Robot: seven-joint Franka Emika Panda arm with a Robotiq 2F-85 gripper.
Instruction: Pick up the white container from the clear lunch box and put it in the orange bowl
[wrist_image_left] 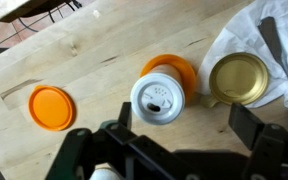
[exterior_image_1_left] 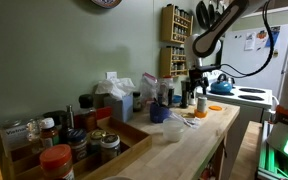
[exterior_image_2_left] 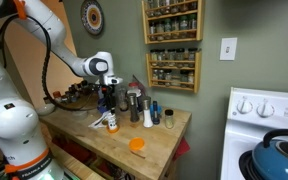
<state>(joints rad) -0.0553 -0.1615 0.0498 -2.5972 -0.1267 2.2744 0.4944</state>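
Note:
The orange bowl (wrist_image_left: pixel 51 107) lies on the wooden counter, left of my gripper in the wrist view, and shows in both exterior views (exterior_image_2_left: pixel 137 145) (exterior_image_1_left: pixel 216 108). My gripper (wrist_image_left: pixel 184 118) is open and empty, hovering over the counter (exterior_image_2_left: pixel 106 102) (exterior_image_1_left: pixel 196 88). Just beyond its fingers stands a white-capped shaker bottle (wrist_image_left: pixel 161 97) with a whitish body (exterior_image_2_left: pixel 111 123). A see-through plastic container (exterior_image_1_left: pixel 172 130) stands nearer the counter's middle; I cannot tell what it holds. No plain white tub shows clearly.
A gold lid (wrist_image_left: pixel 237 77) sits on a white cloth (wrist_image_left: pixel 274 40) to the right. Bottles (exterior_image_2_left: pixel 149 112) stand behind the gripper. A wooden crate of jars (exterior_image_1_left: pixel 84 140) fills one counter end. A stove with a blue kettle (exterior_image_2_left: pixel 279 155) adjoins the other.

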